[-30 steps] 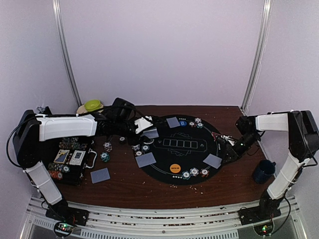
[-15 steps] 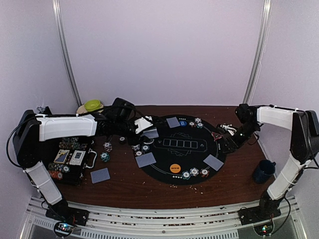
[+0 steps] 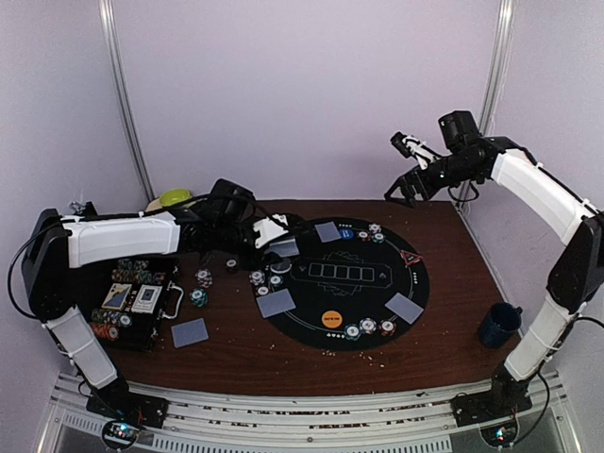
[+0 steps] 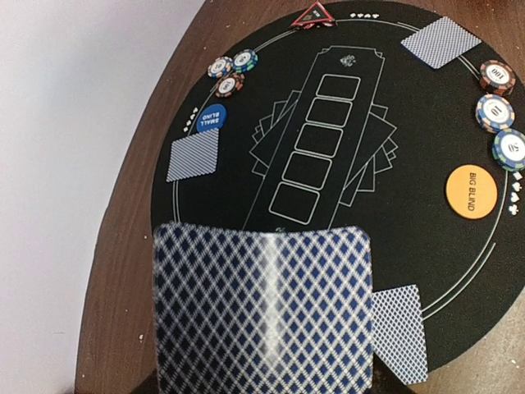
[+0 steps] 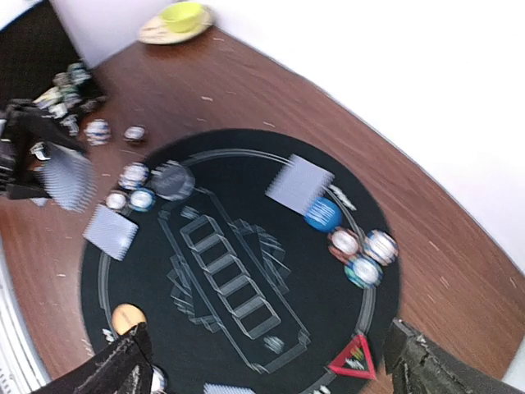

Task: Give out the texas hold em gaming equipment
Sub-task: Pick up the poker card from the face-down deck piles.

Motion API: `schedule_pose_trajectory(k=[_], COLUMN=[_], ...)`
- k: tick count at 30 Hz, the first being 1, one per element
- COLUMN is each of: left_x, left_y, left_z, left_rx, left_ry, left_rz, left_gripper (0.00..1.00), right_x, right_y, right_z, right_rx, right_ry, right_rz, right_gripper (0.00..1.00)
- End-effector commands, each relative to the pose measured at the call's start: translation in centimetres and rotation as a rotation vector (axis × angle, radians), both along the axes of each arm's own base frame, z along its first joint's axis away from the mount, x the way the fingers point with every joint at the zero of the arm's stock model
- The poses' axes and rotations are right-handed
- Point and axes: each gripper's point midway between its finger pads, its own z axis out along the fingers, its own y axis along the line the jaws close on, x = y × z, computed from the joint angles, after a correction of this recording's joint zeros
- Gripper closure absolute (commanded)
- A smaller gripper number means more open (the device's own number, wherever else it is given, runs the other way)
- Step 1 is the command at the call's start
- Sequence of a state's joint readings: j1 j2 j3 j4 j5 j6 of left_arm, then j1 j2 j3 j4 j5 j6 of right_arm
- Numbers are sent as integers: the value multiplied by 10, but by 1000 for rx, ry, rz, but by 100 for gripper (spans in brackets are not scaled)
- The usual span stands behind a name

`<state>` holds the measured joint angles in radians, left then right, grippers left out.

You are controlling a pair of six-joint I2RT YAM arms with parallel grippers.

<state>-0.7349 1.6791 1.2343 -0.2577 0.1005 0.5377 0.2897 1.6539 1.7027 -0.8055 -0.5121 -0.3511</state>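
One orange disc (image 4: 472, 191) reads BIG BLIND, blue disc (image 4: 211, 117) SMALL BLIND.

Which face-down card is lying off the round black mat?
The card on bare wood beside the black chip case, left of the mat; the other loose cards rest on the mat.

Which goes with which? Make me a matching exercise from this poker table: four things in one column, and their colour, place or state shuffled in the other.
Things:
1. Big Blind disc
2. mug
3. left gripper
4. right gripper

Matches:
A. open, high in the air
B. on bare wood, right of the mat
C. orange
D. shut on a playing card

Pairs: 1-C, 2-B, 3-D, 4-A
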Motion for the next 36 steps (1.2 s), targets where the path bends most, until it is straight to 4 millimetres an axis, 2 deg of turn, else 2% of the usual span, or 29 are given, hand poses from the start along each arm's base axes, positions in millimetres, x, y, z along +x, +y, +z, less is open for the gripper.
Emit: schedule_pose_trajectory(k=[1,4,7,12,14,21,26,30,36], left_x=[1,-2,-8,-28,-31,-33,-32,-31,-37], left_y=[-2,-2,-5,-15,-18,-19,-19,-19,-21], left_z=[32,42,51,50,46,40,37,35,29], left_rx=[-48,-66,-82,-82,-78,-68,-63,-63,-57], left_ry=[-66,-81,-85,-65,-53,-41,-45,-47,-17], left_rz=[-15,-23,-38,-110,-127,-135,-129,-126,-157], left_gripper=[96,95,95,95,95,95,95,95,95], right_x=[-15,-24,-30,-40,-48,-66,-65,-61,-74], right_y=[85,128,159,198,207,214,208,198,210], right_z=[-1,-12,-30,-44,-48,-54,-58,-48,-51], right_rx=[76,110,134,183,184,196,153,174,203], right_ry=[7,53,98,167,187,231,222,177,235], right_rz=[178,288,363,441,479,564,550,524,599], right_gripper=[0,0,2,3,3,5,8,7,10])
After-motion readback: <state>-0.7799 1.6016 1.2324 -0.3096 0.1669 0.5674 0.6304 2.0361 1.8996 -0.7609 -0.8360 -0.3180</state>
